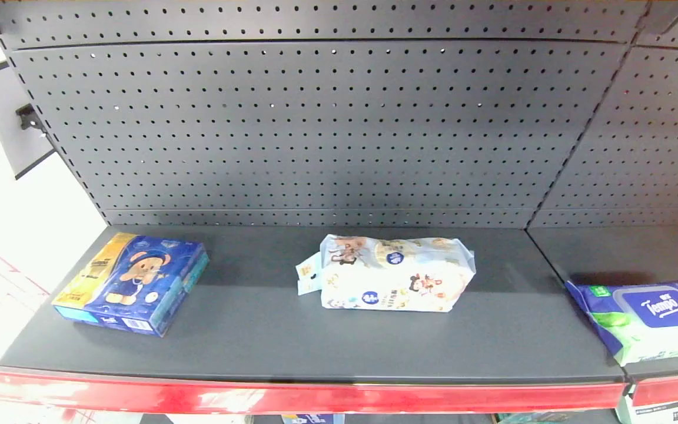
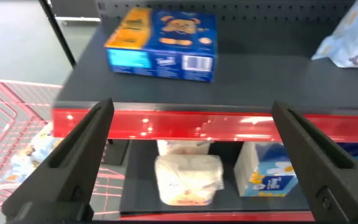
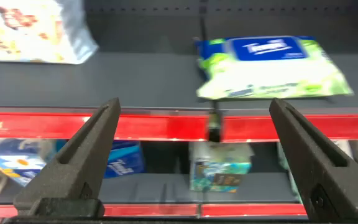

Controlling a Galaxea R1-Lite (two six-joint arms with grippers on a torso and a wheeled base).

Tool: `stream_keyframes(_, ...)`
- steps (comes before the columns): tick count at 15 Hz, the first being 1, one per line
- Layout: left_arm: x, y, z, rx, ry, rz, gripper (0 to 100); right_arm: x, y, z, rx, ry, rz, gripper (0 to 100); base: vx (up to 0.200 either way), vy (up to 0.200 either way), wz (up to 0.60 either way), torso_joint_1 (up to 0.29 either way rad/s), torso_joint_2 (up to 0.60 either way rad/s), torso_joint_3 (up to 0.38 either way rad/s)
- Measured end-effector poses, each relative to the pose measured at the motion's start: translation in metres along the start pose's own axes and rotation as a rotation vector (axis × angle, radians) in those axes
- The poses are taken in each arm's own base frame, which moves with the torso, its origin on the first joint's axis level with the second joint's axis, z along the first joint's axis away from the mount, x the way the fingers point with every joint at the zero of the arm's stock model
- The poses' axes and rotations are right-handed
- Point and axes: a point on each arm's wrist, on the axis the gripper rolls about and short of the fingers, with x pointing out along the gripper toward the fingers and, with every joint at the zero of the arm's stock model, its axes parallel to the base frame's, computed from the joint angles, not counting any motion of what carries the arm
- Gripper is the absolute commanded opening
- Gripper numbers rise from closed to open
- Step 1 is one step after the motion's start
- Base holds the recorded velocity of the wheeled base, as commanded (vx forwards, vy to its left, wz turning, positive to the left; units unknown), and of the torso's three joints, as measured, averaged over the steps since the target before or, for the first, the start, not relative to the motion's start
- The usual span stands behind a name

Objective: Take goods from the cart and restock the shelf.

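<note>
Goods lie on the dark grey metal shelf (image 1: 268, 335) with a red front strip, before a perforated grey back panel (image 1: 315, 129). A blue and yellow cardboard box with a bear picture (image 1: 133, 282) lies at the left end. A white soft plastic pack with cartoon prints (image 1: 395, 274) lies near the middle, well apart from it, and a blue and green wet-wipe pack (image 1: 645, 318) lies on the next bay to the right. The left gripper (image 2: 191, 107) hangs facing the shelf's red front edge near the box, jaws spread wide and holding nothing. The right gripper (image 3: 194, 102) faces the same edge near the wet-wipe pack, jaws likewise wide apart and empty. Off the shelf's left end stands what looks like a red wire cart (image 2: 5, 124), blurred. Pale paper packs (image 2: 188, 180) stand on the lower shelf.
</note>
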Motion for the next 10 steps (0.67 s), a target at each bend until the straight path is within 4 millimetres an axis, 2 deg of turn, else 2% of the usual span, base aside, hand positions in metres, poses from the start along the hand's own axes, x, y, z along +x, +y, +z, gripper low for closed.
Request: stream_keyframes(10, 0.0000, 0.0000, 0.0000, 0.000, 0.000, 0.001, 100, 0.0000, 0.0001, 0.0000, -0.001, 0.000, 0.003, 100, 0.000, 0.200, 0.00, 0.003, 0.00, 0.002)
